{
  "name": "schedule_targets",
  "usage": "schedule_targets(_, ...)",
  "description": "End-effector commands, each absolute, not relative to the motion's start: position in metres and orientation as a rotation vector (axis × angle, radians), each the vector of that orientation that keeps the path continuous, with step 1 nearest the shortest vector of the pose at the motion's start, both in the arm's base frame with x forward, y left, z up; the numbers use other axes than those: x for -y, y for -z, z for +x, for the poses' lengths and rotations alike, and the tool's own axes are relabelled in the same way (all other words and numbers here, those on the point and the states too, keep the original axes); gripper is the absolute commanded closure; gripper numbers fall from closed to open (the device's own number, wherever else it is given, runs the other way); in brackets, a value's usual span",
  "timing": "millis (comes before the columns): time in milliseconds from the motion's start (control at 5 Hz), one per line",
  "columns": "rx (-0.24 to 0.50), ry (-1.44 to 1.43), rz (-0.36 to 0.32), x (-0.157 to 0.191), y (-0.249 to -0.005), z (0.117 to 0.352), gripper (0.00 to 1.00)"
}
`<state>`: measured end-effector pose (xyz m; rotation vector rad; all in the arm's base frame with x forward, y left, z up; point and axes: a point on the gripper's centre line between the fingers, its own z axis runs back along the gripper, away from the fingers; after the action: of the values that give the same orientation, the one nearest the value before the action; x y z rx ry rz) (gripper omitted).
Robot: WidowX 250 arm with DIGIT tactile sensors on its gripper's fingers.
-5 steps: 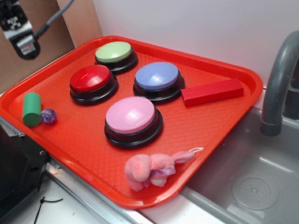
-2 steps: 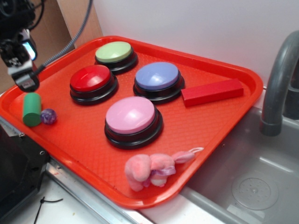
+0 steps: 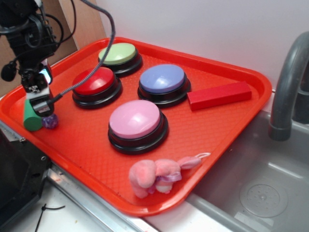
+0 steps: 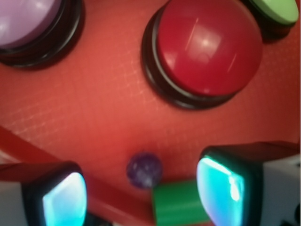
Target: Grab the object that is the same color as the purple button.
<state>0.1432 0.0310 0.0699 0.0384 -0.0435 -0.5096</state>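
Note:
The tiny purple ball [image 3: 50, 121] lies on the red tray [image 3: 203, 130] near its left rim, touching the green cylinder [image 3: 32, 121]. In the wrist view the ball [image 4: 144, 170] sits between my two fingers, with the green cylinder [image 4: 178, 205] beside it by the right finger. My gripper [image 3: 42, 107] is open and hangs just above the ball and cylinder; in the wrist view the gripper [image 4: 141, 195] holds nothing. The purple button [image 3: 162, 83] stands mid-tray, far from the gripper.
A red button [image 3: 95, 85], green button [image 3: 118, 57] and pink button [image 3: 136, 124] stand on the tray. A red block [image 3: 219, 95] lies at the right, a pink plush toy [image 3: 157, 175] at the front. A grey faucet [image 3: 287, 87] and sink are to the right.
My gripper has come down and to the right from the upper left corner, and now hangs just over the ball and the green cylinder. Nothing on the tray has moved.

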Motion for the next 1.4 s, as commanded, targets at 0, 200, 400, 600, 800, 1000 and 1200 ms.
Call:
schedule_targets(0,0.019,0.578,0.020,-0.043,-0.038,0.142,0.00)
schedule_targets(200,-0.017,0.592,0.021,-0.041,-0.028,0.139,0.00)
schedule_targets(400,-0.034,0.600,0.035,-0.036,-0.022,0.138,0.00)
schedule_targets(600,-0.039,0.588,0.063,-0.033,-0.020,0.136,1.00)
schedule_targets(800,-0.042,0.568,0.072,-0.032,-0.018,0.136,1.00)
schedule_targets(1000,-0.069,0.532,0.074,-0.036,-0.014,0.136,1.00)
schedule_targets(1200,-0.098,0.351,0.014,-0.046,-0.037,0.139,1.00)
